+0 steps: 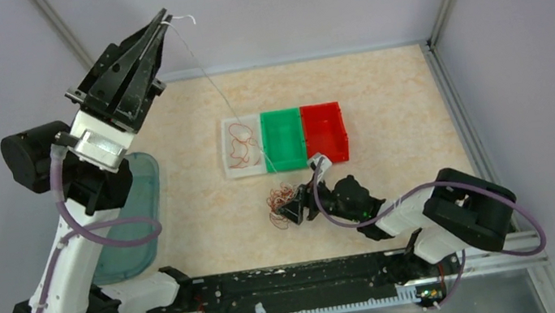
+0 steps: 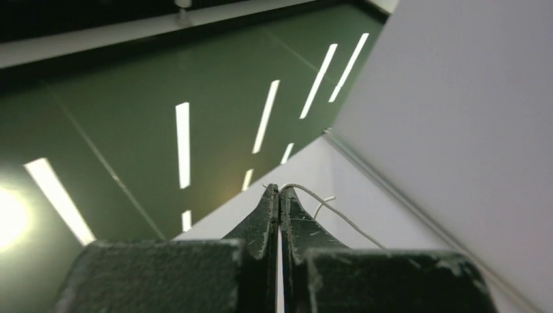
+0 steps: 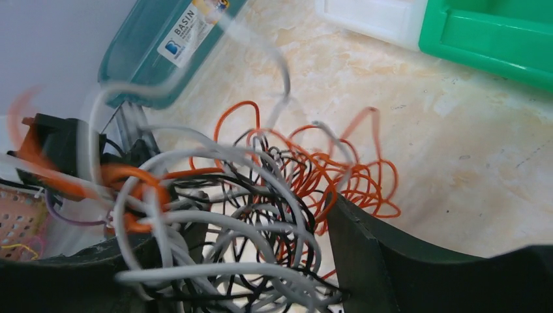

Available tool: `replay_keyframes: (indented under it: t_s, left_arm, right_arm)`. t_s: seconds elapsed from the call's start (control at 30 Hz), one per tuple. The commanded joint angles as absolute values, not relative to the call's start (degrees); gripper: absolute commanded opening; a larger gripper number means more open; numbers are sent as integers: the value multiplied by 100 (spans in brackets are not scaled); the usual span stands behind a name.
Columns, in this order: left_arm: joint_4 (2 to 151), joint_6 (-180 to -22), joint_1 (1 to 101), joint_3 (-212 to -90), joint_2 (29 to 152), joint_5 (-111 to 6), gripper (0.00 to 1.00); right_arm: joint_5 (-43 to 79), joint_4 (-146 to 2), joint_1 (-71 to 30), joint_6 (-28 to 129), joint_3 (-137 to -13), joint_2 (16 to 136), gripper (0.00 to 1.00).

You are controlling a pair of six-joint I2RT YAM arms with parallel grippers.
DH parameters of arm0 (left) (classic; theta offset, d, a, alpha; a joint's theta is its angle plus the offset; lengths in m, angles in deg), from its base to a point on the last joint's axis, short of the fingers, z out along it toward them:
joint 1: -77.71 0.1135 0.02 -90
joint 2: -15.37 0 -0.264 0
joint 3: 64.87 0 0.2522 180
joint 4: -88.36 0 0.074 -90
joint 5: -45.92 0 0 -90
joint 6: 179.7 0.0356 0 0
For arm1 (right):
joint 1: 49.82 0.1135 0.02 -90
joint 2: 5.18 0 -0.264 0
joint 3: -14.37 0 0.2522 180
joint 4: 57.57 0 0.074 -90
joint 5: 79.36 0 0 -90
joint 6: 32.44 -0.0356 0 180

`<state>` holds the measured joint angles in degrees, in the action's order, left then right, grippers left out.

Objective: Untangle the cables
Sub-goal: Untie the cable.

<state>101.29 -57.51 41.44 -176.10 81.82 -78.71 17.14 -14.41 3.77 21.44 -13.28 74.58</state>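
Left gripper [image 1: 163, 18], high above the counter's far-left corner, is pinched closed on one thin white curly wire [image 1: 205, 72], while the right gripper [image 1: 291, 208] sits low near the middle of the near edge, jaws spread around the tangled heap of orange, white and black wires [image 1: 277, 202]. The step in hand looks like drawing that single strand out; it slants down toward the white plastic bin [image 1: 225, 147] at the counter's centre, where thin orange wires [image 1: 238, 144] lie. Next, I judge, its tail must slip free without dragging the heap along.
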Motion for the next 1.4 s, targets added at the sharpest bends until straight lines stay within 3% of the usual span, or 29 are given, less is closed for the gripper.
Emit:
replay_keyframes:
  t_s: [0.0,0.1,0.2,0.33,0.6,1.1,1.37]
  left_arm:
    - [11527,-5005,4123,-17804,8243,-7067,0]
    - [11496,-5191,4123,-17793,8201,-7222,0]
    - [10331,-5519,4121,-17820,8052,-7631,0]
    - [9750,-5836,4117,-17066,7627,-8375,0]
    - [9569,-5803,4123,-16552,7399,-8385,0]
    - [9566,-5810,4119,-16733,7444,-8425,0]
    - [9604,-5576,4123,-16830,7536,-8441,0]
  right_arm:
    - [1556,-1571,435,2284,-1257,7307,67]
    - [1497,-1865,434,2407,-1262,7069,69]
    - [1391,-2352,434,2606,-1330,6565,73]
    - [1491,-3196,434,2860,-1608,5785,77]
    - [1471,-4567,424,3163,-2014,4846,74]
    - [1890,-4041,445,3260,-2416,5818,69]
    - [1664,-4578,487,3257,-2454,5613,68]
